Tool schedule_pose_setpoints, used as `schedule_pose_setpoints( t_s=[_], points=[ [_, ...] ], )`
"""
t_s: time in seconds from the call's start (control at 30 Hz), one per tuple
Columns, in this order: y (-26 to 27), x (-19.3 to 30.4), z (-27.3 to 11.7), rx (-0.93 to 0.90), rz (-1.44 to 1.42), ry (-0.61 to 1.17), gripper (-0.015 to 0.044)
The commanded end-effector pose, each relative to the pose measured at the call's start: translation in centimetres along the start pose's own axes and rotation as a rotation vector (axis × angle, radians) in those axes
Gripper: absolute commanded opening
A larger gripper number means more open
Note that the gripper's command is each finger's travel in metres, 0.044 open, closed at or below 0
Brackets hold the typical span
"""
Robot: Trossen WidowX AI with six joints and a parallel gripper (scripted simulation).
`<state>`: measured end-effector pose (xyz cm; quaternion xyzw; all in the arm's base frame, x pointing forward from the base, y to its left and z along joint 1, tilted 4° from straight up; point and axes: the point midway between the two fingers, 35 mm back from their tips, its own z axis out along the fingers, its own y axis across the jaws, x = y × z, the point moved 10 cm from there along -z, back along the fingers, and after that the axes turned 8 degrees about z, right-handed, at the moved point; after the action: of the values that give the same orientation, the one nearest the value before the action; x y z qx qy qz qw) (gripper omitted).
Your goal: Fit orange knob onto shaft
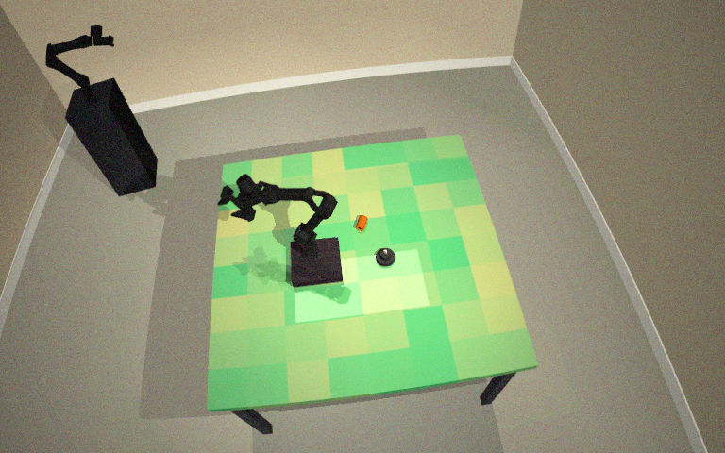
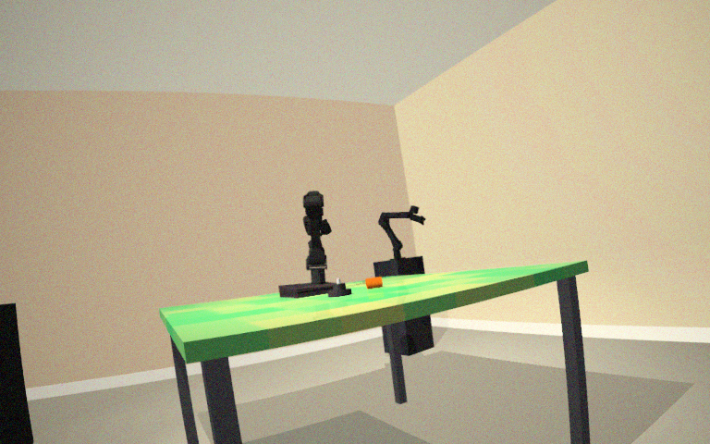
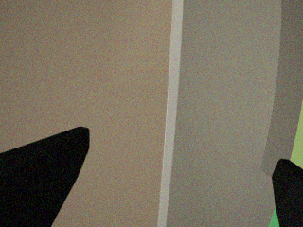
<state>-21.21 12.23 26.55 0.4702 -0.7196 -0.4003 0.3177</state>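
Observation:
The orange knob [image 1: 362, 223] [image 2: 373, 282] lies on its side on the table. A small dark spot shows at its near end in the top view; its flat side cannot be made out. The black round pedestal [image 1: 384, 260] [image 2: 339, 291] stands nearby with the bare silver shaft [image 1: 384, 251] [image 2: 337, 280] upright on it. The shaft's flat side is too small to tell. My gripper [image 1: 227, 208] [image 3: 186, 155] is open and empty, raised at the table's left side in the top view, far from the knob and pointing away from it. The wrist view shows neither knob nor pedestal.
My arm's dark base block [image 1: 316, 269] [image 2: 300, 290] stands left of the pedestal in the top view. The patchwork table [image 1: 368, 374] [image 2: 235, 335] has its left edge below my gripper. A second arm on a tall black stand [image 1: 109, 142] [image 2: 413, 335] is off the table.

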Motion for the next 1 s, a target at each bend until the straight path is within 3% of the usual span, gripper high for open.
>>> schedule_pose_setpoints(
  t_s=[0.0, 0.43, 0.7, 0.97],
  points=[
    [0.0, -0.2, 0.0, 0.003, -0.003, -0.008, 0.0426],
    [-3.3, -14.0, -4.8, 0.309, -0.161, -0.42, 0.044],
    [-7.8, -20.5, -11.6, 0.595, -0.156, -0.575, 0.044],
    [-13.5, -23.2, -20.0, 0.851, -0.079, -0.602, 0.044]
  ],
)
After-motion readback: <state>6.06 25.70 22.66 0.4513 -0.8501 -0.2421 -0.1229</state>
